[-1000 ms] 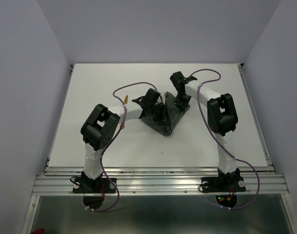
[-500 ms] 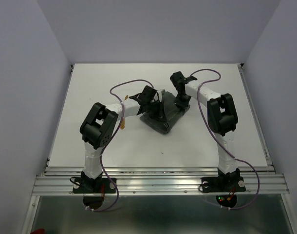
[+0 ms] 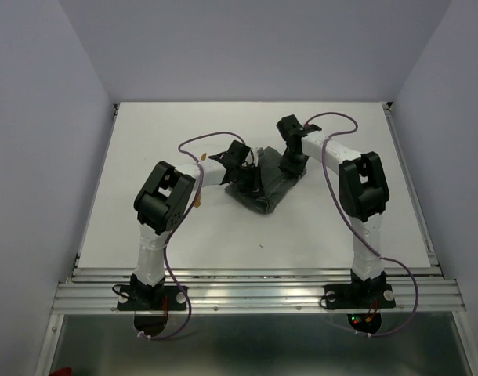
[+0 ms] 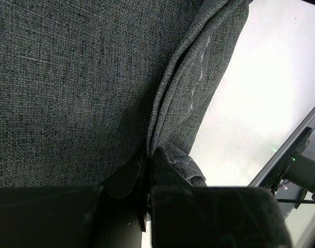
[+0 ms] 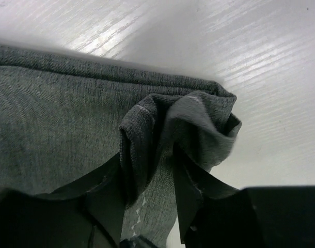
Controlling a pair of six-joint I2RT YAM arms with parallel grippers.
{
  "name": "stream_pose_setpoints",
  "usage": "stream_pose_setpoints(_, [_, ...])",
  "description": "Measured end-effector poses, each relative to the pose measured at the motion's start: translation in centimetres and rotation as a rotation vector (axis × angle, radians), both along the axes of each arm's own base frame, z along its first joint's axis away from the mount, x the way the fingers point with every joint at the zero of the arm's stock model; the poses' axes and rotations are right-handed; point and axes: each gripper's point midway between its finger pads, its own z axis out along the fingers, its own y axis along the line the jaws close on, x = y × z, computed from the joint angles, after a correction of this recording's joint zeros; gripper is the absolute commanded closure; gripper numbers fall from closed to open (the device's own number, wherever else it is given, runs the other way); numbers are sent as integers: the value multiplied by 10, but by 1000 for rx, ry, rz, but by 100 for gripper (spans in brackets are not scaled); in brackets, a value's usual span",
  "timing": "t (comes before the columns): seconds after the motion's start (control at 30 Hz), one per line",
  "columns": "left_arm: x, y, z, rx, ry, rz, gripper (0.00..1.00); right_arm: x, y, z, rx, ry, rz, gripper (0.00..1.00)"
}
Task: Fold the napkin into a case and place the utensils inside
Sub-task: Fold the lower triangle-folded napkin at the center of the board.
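Your left gripper (image 4: 148,157) is pinched shut on a folded edge of the napkin (image 3: 261,197), which lies bunched mid-table between both arms. Your right gripper (image 5: 147,157) has its fingers parted, with a puckered corner of the cloth between them.

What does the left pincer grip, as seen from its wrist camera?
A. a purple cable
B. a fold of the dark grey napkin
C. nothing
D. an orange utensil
B: the left pincer is shut on a folded edge of the napkin, which fills most of that view.
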Motion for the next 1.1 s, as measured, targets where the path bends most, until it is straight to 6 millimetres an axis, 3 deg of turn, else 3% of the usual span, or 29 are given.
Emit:
stream_pose_setpoints(0.13, [-1,-1,0,-8,-1,-4,100,-5,4,16,40,-27,26,47])
stream_pose_setpoints(0.33, [-2,-2,-1,-26,2,-10,100,-10,1,69,83,-151,51,47])
stream_pose_setpoints(0.43, [-2,-2,-1,-28,1,-10,100,-17,-9,83,73,-195,36,47])
stream_pose_setpoints(0.5, [-2,-2,0,-30,0,-10,100,-22,-15,82,68,-206,24,48])
stream_pose_setpoints(0.73, [-3,-3,-1,-42,-1,-15,100,-42,-52,41,10,-123,-34,54])
stream_pose_setpoints(1.1, [-3,-4,-1,-47,1,-17,100,-29,-48,19,-9,-109,2,59])
